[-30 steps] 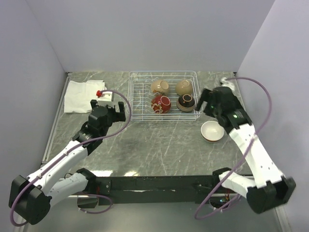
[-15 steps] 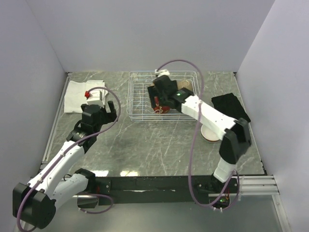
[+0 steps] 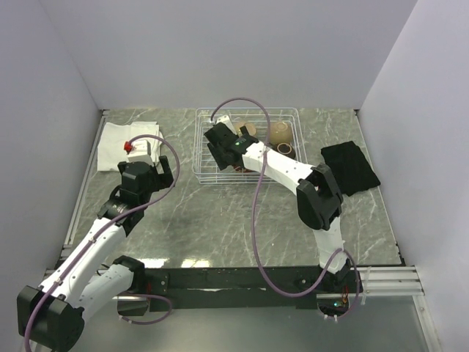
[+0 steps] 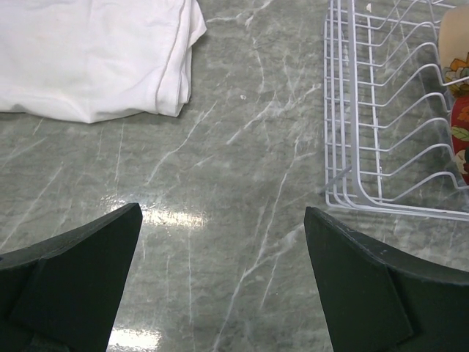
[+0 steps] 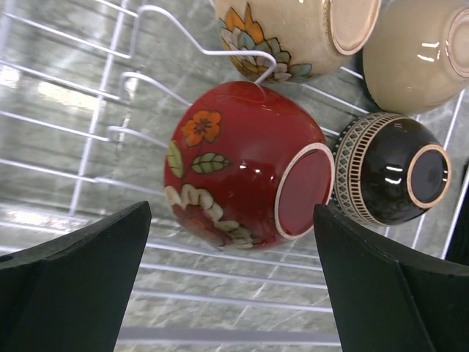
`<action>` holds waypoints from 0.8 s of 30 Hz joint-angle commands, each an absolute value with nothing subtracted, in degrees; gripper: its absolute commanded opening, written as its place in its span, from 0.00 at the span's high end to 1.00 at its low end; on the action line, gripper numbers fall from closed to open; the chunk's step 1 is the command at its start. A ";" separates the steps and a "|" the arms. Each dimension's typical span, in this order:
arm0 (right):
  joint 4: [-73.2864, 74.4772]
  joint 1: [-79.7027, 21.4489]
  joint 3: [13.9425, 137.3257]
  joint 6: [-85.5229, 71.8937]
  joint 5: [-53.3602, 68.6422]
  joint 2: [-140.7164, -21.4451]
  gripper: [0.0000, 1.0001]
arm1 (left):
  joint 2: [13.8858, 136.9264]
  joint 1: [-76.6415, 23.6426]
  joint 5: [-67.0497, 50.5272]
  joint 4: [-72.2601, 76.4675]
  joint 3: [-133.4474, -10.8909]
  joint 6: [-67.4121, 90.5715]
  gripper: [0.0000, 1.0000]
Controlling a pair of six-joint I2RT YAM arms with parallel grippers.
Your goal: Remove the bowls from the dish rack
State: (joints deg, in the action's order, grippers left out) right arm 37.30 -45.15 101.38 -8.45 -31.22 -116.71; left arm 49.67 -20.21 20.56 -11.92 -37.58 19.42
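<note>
Right arm is stretched out long and low, reaching from its base across the table (image 3: 234,220) and in over the left half of the dish rack (image 3: 249,111). The right end effector (image 5: 233,213) hangs directly above the dark red floral bowl (image 5: 242,165), jaws spread wide, one finger on each side of it and nothing in them. This looks like the approach to the next pick.

Four bowls show in the rack from the right wrist view. The red one is tipped on its side against a wire tine, foot ring turned towards the camera. The black-brown bowl (image 5: 388,180) sits just beside it. A tan floral bowl (image 5: 293,29) and a plain tan bowl (image 5: 418,51) lie beyond them.

What the next move wants, by my reading: come straight down, straddle the red bowl's rounded wall and close. Mind that tine hooked over its top edge, and the black-brown neighbour tight against the far finger's path. It's glazed and curved, so it could slip.

The left arm is bent and tucked back. The left end effector (image 4: 222,213) hovers over bare table between the white cloth (image 4: 95,59) and the rack's near corner, fully open too, holding nothing. A black cloth (image 3: 350,165) lies right of the rack.
</note>
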 commanded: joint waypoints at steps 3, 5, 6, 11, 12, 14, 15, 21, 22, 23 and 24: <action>38.32 -45.44 104.94 -6.86 -35.25 -119.09 0.01 | 50.01 -20.04 21.97 -10.55 -37.79 20.30 0.00; 38.58 -45.53 105.47 -6.77 -34.98 -120.23 0.01 | 50.01 -20.04 21.80 -10.37 -37.79 20.30 0.01; 38.76 -45.53 105.64 -6.51 -34.98 -120.58 0.01 | 50.01 -20.04 21.71 -10.37 -37.79 20.22 0.01; 39.82 -45.62 106.26 -5.98 -34.89 -122.61 0.01 | 49.92 -20.13 21.45 -10.20 -37.70 20.21 0.01; 39.81 -45.62 106.09 -5.37 -34.72 -122.96 0.01 | 49.92 -20.21 21.53 -10.28 -37.71 20.13 0.01; 39.64 -45.62 105.82 -4.49 -33.93 -123.22 0.01 | 49.75 -20.30 21.62 -10.28 -37.71 20.04 0.01; 39.38 -45.53 105.65 -3.44 -33.40 -123.48 0.01 | 49.75 -20.39 21.71 -10.20 -37.71 19.95 0.01; 39.64 -45.61 105.47 -0.53 -29.54 -123.58 0.01 | 49.66 -20.48 21.80 -10.46 -37.62 19.86 0.01; 39.90 -45.44 105.82 1.13 -28.49 -123.57 0.01 | 49.66 -20.57 21.88 -10.46 -37.62 19.95 0.00; 40.42 -45.09 105.91 1.58 -26.82 -123.40 0.01 | 49.66 -20.48 21.88 -10.46 -37.62 19.86 0.01; 41.04 -44.83 105.91 1.58 -26.63 -123.14 0.01 | 49.66 -20.48 21.88 -10.37 -37.62 19.86 0.01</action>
State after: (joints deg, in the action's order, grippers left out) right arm 39.51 -45.10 104.60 -1.37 -32.67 -121.86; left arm 50.13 -20.34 20.93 -11.88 -37.58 19.40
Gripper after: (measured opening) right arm 0.987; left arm 0.995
